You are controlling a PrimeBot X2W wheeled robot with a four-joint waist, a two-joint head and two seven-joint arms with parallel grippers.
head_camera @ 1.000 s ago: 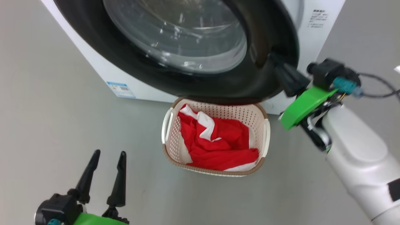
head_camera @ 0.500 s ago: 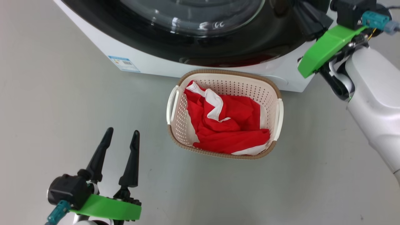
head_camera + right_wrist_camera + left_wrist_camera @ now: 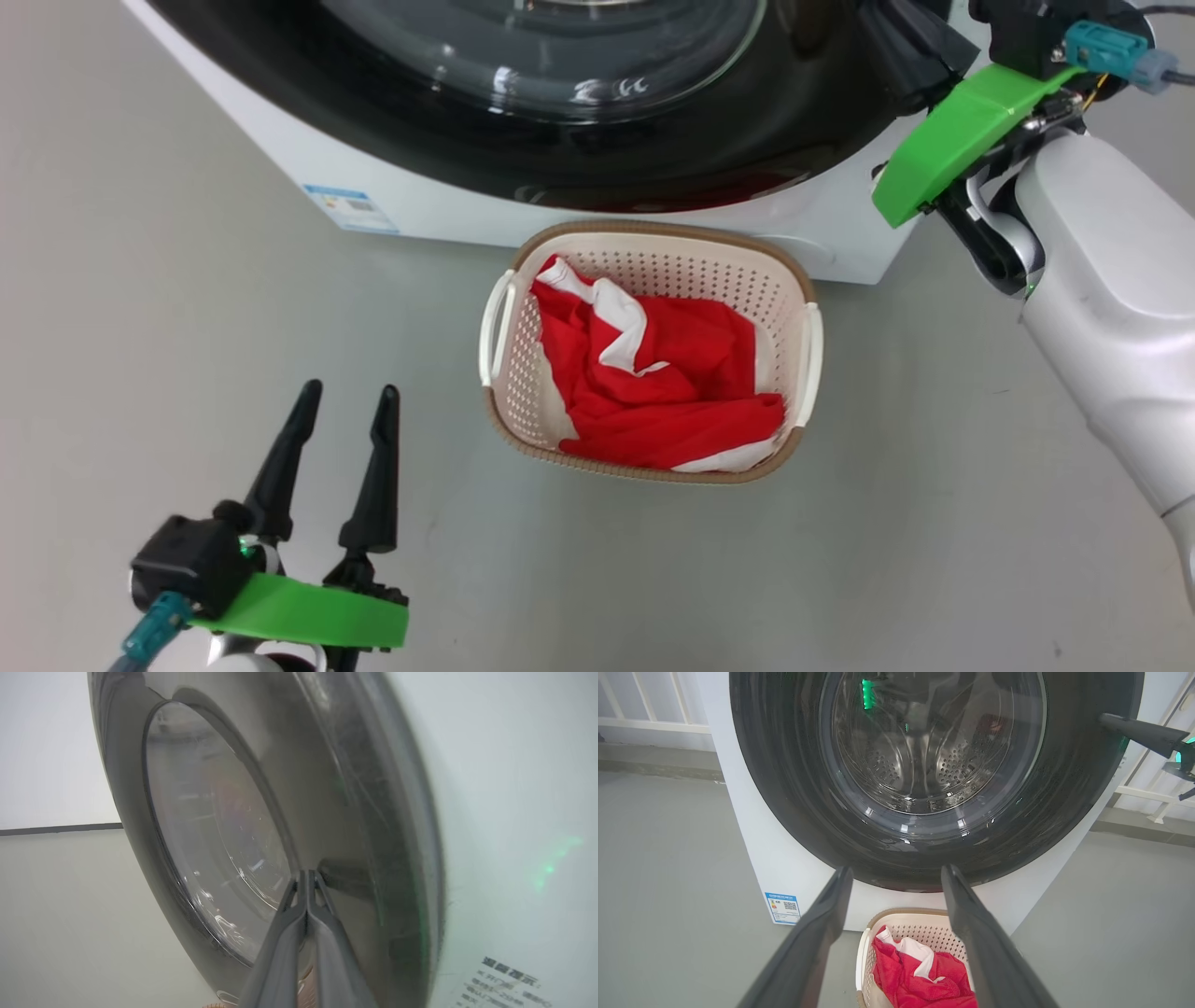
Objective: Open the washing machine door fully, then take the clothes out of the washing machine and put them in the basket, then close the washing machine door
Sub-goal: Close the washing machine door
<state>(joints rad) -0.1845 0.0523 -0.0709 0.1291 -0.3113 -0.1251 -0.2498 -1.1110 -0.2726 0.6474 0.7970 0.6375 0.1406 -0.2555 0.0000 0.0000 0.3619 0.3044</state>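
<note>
Since a second ago the washing machine door (image 3: 653,159) has swung in. Then it overhung the basket (image 3: 709,271); now its black rim sits against the washing machine (image 3: 448,201) front. Head camera has shifted too.

Right claw (image 3: 307,877) is pinched shut and empty, tips on the rim's right side. It looks like it's being used as a pusher, so no grip is needed. Latched or not: can't tell.

Clothes (image 3: 653,392) are a red heap with white trim, all in the basket on the floor (image 3: 140,327), just in front of the washer below the door. Drum through the glass looks like bare steel.

Left claw (image 3: 348,390) is spread wide, holding nothing, low and left of the basket, well apart from the door. Probably parked out of the swing.

Blue sticker (image 3: 350,207) sits at the washer's lower left. Nothing visible between door and front. Basket rim is near, but under the door's edge.
</note>
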